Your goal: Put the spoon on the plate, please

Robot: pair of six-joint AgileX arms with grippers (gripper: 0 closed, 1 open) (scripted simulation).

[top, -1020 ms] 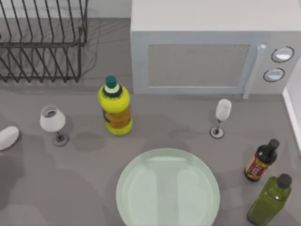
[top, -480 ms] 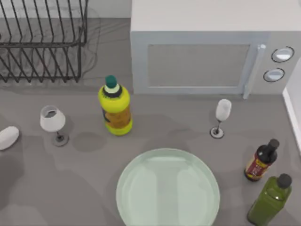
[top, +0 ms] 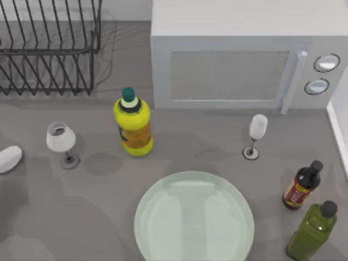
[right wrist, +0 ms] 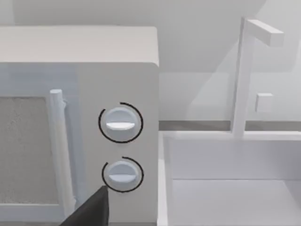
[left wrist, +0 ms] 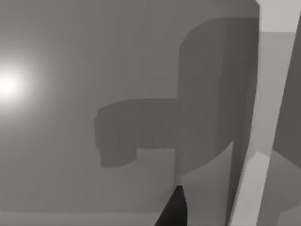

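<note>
The spoon [top: 9, 159], smooth, rounded and all white, lies at the tabletop's [top: 98, 196] far left edge, well apart from the plate [top: 194, 217], a broad glassy pale green disc at front centre. A yellow bottle [top: 132, 126] and a dark bottle [top: 301, 186] carry labels too small to read. Whether either arm's fingers are released or clenched cannot be told.

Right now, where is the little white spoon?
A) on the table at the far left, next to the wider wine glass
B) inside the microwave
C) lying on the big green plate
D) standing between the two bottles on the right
A: in the top view the spoon lies on the table at its far left edge, beside the wider wine glass and well apart from the plate.
</note>
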